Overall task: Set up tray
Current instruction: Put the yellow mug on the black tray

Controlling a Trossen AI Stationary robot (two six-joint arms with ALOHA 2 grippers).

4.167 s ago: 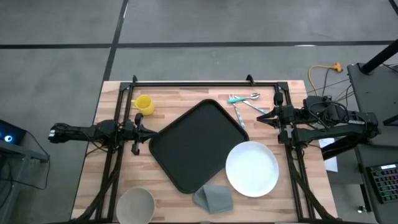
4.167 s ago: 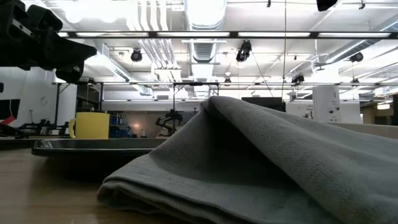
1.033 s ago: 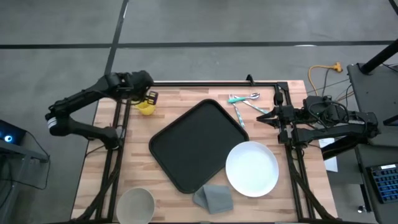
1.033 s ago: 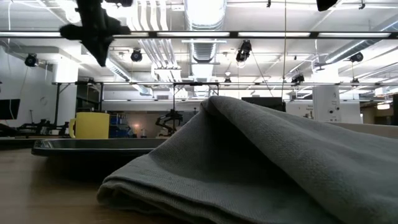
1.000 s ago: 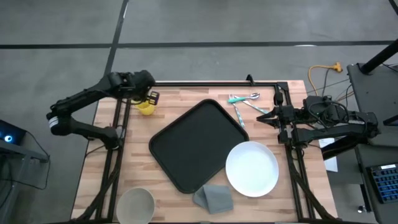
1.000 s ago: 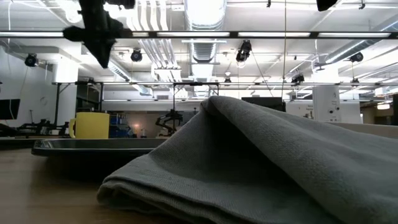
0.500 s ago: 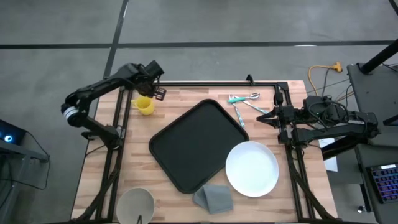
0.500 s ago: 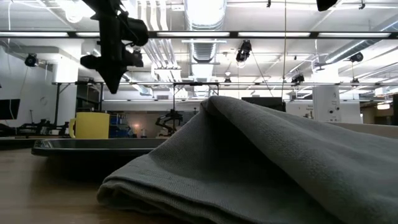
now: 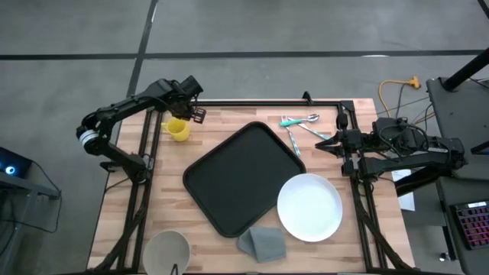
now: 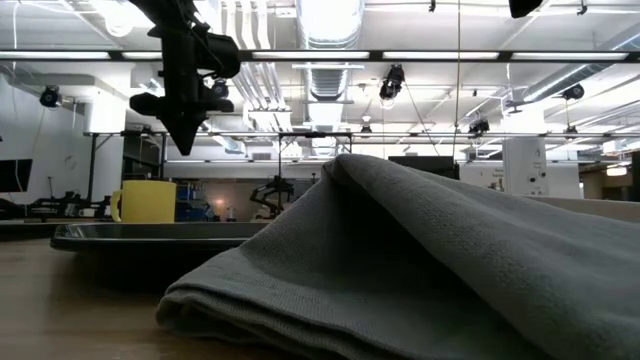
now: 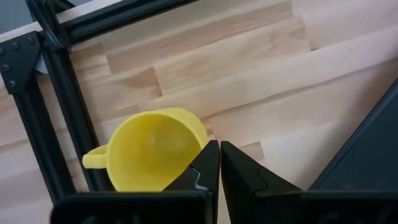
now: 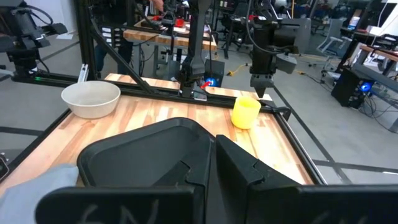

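The black tray lies flat and cornerwise in the middle of the table. A yellow mug stands upright near the far left corner, also seen in the left wrist view. My left gripper hangs shut above the mug's right side, pointing down and clear of it. My right gripper waits shut at the table's right side, level, facing the tray.
A white plate sits by the tray's right corner and a folded grey cloth at its near corner. A pale bowl stands at the near left. Teal-handled cutlery lies at the far right. Black frame rails edge the table.
My left gripper has swung from the table's left side toward the far side and turned about until it hangs over the yellow mug. In the last half second it has hardly moved. Nothing on the table has shifted.
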